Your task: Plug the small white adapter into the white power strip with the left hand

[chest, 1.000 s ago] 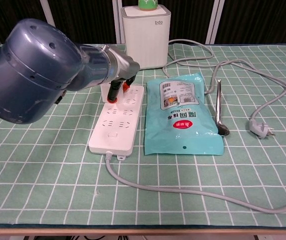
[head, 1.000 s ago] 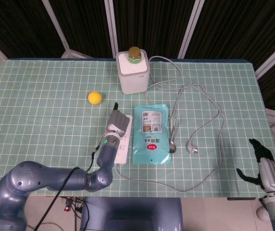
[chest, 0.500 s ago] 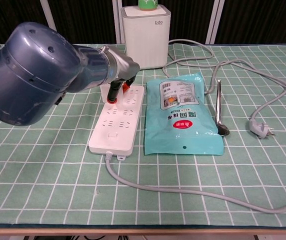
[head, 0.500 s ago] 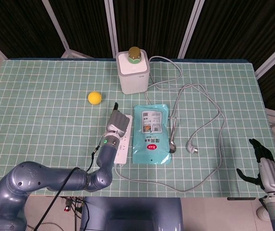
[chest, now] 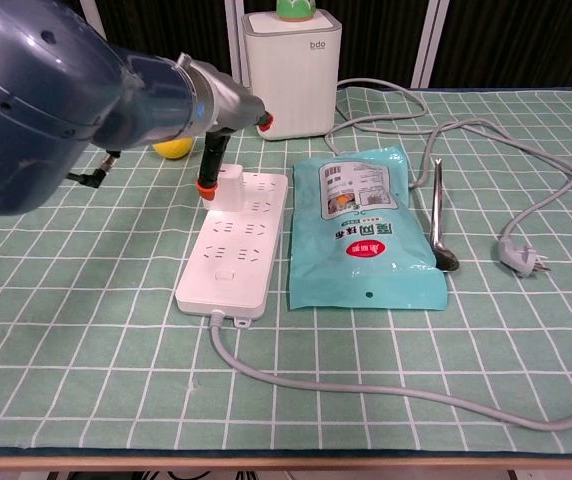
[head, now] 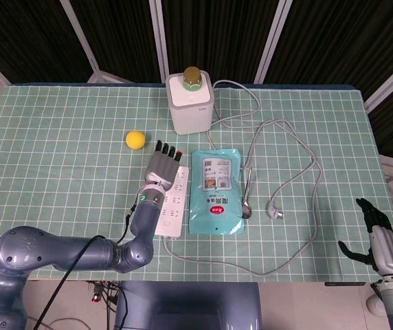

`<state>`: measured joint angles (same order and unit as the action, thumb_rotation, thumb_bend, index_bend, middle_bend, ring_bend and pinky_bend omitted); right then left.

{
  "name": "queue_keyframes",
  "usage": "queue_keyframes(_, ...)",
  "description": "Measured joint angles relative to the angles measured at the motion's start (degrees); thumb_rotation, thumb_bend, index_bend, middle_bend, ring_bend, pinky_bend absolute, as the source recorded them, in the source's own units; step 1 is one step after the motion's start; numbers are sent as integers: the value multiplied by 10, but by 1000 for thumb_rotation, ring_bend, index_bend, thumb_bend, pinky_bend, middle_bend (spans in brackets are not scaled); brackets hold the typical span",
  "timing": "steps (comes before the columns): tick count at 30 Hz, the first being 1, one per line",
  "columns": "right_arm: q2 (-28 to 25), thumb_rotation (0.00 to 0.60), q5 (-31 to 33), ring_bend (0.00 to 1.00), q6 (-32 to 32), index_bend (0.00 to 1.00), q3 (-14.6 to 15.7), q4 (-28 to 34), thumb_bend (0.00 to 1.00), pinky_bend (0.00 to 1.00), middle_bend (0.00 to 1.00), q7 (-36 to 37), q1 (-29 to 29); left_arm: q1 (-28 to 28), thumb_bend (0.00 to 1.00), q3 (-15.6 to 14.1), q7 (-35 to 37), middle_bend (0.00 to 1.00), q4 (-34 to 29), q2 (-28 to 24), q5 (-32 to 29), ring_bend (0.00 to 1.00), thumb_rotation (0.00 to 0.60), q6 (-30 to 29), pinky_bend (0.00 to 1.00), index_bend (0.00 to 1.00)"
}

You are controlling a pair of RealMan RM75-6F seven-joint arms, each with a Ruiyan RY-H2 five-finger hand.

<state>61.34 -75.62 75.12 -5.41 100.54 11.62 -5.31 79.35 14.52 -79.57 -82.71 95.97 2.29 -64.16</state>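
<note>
The chest view shows what the left hand [head: 163, 167] hides from the head view: the small white adapter [chest: 232, 187] stands upright in the far end of the white power strip [chest: 234, 249], seated in its sockets. From above, the hand's flat back and spread fingers cover that end of the strip, and the adapter cannot be made out. The head view alone shows the right hand [head: 380, 245], above the desk's near right corner, fingers apart and holding nothing.

In the chest view one orange-tipped fingertip [chest: 205, 190] of the left hand points down just left of the adapter; whether it touches the adapter is unclear. Another tip [chest: 265, 122] sits higher, near the white box [chest: 291, 73] at the far edge. The hand is open and grips nothing.

The strip lies toward the middle of the desk, beside the teal pouch [chest: 364, 229], with a spoon [chest: 438, 222] on the pouch's right. A yellow ball [head: 135, 139] rests further left
</note>
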Motion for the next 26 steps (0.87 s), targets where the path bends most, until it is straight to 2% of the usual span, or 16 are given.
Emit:
queue_keyframes(5,2,600,-6,0,6,0,1,-3,339,0,0,-6,1,-36,51,1,65,19,-63,-44,52,0,600,-22,0,40)
queue_keyframes(8,3,600,-8,0,8,0,2,-5,339,0,0,-11,1,-76,51,-7,127,19,-116,-81,112,0,600,-44,0,50)
queue_keyframes(11,6,600,-12,0,12,0,2,-8,340,0,0,-19,1,-129,51,-28,194,16,-170,-122,189,0,600,-71,0,50)
queue_keyframes(14,9,600,-18,0,19,0,3,-12,339,0,0,-31,1,-191,49,-64,264,2,-213,-160,280,0,600,-103,0,11)
queue_keyframes(19,17,600,-23,0,30,0,4,-19,339,0,0,-59,2,-317,40,-154,399,0,-241,-209,450,0,600,-171,0,0)
queue_keyframes(21,21,600,-27,0,37,0,4,-20,340,0,0,-67,3,-376,40,-192,457,0,-236,-222,513,0,600,-205,0,0)
queue_keyframes(24,24,600,-31,0,42,0,4,-23,340,0,0,-71,4,-453,40,-235,524,0,-208,-233,576,0,600,-251,0,0)
queue_keyframes(26,25,600,-33,0,44,0,4,-24,339,0,0,-71,5,-490,40,-252,552,0,-181,-235,599,0,600,-271,0,0)
